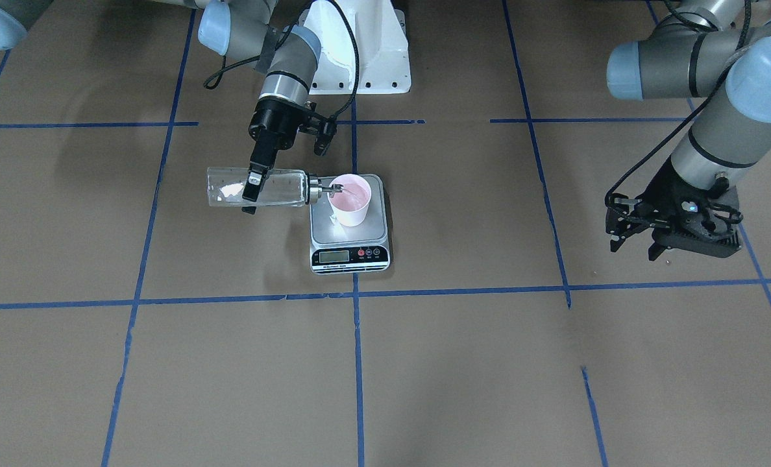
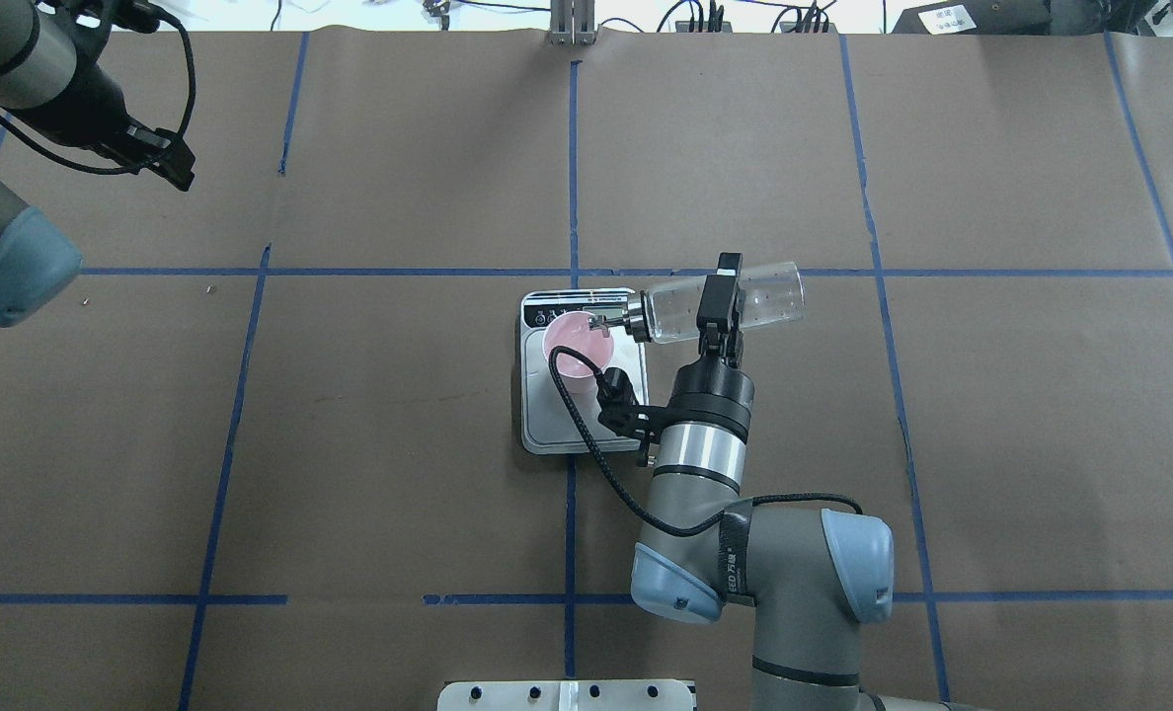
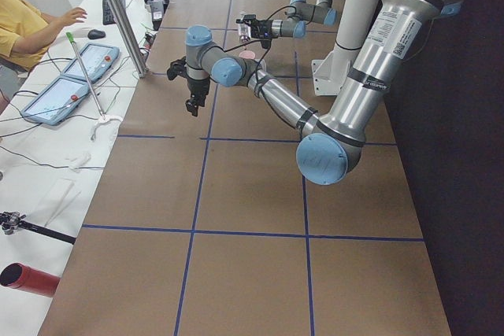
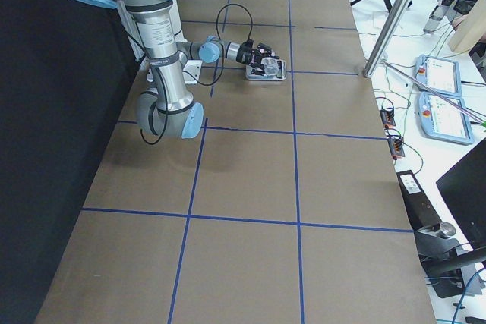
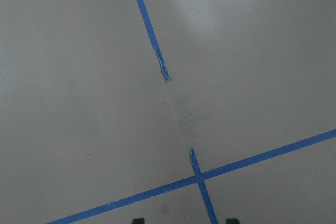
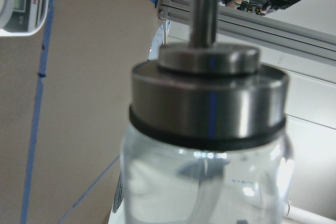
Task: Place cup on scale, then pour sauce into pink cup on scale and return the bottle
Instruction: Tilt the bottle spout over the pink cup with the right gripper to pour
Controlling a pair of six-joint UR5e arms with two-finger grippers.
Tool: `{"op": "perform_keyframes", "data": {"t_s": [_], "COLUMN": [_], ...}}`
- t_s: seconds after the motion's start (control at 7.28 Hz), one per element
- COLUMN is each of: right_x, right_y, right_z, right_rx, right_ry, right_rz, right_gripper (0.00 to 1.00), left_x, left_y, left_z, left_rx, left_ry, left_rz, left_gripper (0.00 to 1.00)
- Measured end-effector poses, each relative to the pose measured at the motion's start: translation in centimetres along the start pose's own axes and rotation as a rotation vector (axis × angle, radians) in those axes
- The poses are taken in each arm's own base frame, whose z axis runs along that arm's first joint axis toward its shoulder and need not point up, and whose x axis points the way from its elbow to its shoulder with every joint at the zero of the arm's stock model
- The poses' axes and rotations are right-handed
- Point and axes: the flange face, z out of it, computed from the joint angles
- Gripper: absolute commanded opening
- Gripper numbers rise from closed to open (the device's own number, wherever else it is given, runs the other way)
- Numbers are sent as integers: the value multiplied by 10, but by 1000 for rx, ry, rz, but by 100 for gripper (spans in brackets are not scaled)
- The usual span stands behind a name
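The pale pink cup [image 1: 350, 204] stands on the scale [image 1: 350, 256], on the half of its platform next to the display. My right gripper [image 1: 252, 191] is shut on the clear glass bottle [image 1: 281, 187], held about level with its silver spout over the cup's rim. In the overhead view the gripper [image 2: 717, 301], bottle [image 2: 769, 294], cup [image 2: 569, 341] and scale [image 2: 586, 425] show the same. The right wrist view is filled by the bottle's collar [image 6: 210, 103]. My left gripper [image 1: 632, 246] is open and empty, far off to the side above the table.
Brown paper with blue tape lines [image 1: 353, 363] covers the table. The right arm's white base [image 1: 359, 45] stands behind the scale. The left wrist view shows only bare paper and a tape cross [image 5: 199, 174]. Operators' desks lie past the table's far edge [image 3: 71, 92].
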Motion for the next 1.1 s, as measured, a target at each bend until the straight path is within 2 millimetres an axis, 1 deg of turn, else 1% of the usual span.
{"op": "perform_keyframes", "data": {"t_s": [0.82, 1.1], "right_x": [-2, 3], "right_y": [2, 1], "right_z": [0, 1], "right_rx": [0, 3], "right_ry": [2, 0], "right_rz": [-8, 26], "right_gripper": [0, 0], "left_x": [0, 0], "left_y": [0, 0], "left_z": [0, 0], "left_rx": [0, 1], "left_ry": [0, -1], "left_rz": [-1, -1], "left_gripper": [61, 61]}}
